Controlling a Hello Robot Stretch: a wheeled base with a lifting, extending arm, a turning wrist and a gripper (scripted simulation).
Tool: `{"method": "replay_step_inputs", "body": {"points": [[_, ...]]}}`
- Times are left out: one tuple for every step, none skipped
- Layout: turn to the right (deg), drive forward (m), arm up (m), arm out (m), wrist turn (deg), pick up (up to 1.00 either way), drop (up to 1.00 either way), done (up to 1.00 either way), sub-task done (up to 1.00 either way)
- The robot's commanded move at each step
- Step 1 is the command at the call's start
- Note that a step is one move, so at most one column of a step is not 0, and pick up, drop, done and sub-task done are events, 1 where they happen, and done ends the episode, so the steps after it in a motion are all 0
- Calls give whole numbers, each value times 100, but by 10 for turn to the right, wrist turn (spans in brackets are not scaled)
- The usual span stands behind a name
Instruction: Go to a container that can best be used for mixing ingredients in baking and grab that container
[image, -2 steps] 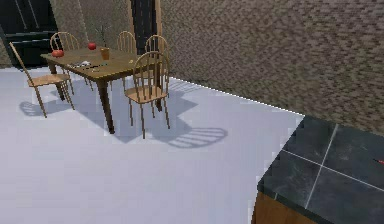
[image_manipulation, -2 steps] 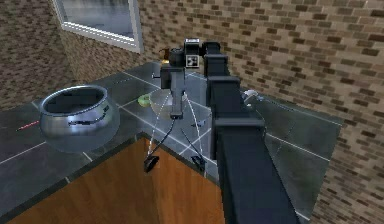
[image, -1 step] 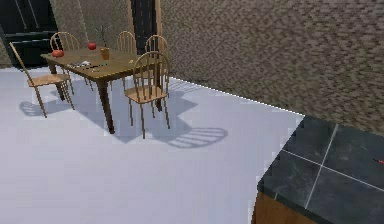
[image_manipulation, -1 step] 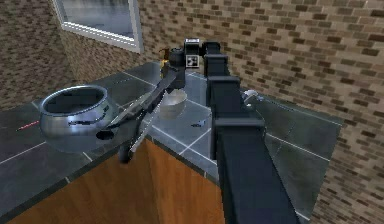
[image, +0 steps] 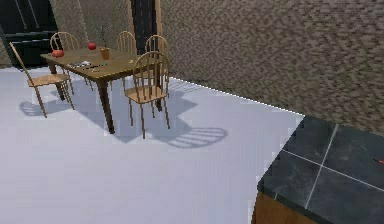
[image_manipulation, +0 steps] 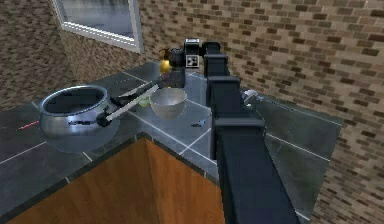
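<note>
One small grey bowl (image_manipulation: 168, 99) stands on the bench (image_manipulation: 185, 128), on its dark tiles not far from the front corner. On the same bench, just beside the bowl toward the arm side view's left, sits a large metal pot (image_manipulation: 72, 110), and its long pale handle (image_manipulation: 126, 100) reaches toward the bowl's rim. The dark arm (image_manipulation: 235, 135) stretches out over the bench, past the bowl, and the claw (image_manipulation: 172, 62) is at its far end, near the back of the bench. How far the claw is spread I cannot tell, and because a yellowish thing (image_manipulation: 164, 52) stands on the bench right at or behind it, I cannot tell either if it has hold of anything. A small shiny thing (image_manipulation: 248, 97) lies on the bench on the other side of the arm. Behind the bench rises a brick wall (image_manipulation: 300, 50) with a window (image_manipulation: 100, 20). In the forward view a corner of the bench (image: 330, 165) shows, and well apart from it, across the pale floor (image: 100, 160), stands a wooden dining table (image: 95, 68) with chairs (image: 148, 82) around it and two red round things (image: 57, 52) on top.
</note>
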Motion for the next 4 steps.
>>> {"method": "replay_step_inputs", "body": {"points": [[0,0,0,0,450,0,0,0,0],[0,0,0,0,180,0,0,0,0],[0,0,-12,0,0,0,0,0,0],[0,0,0,0,0,100,0,0,0]]}}
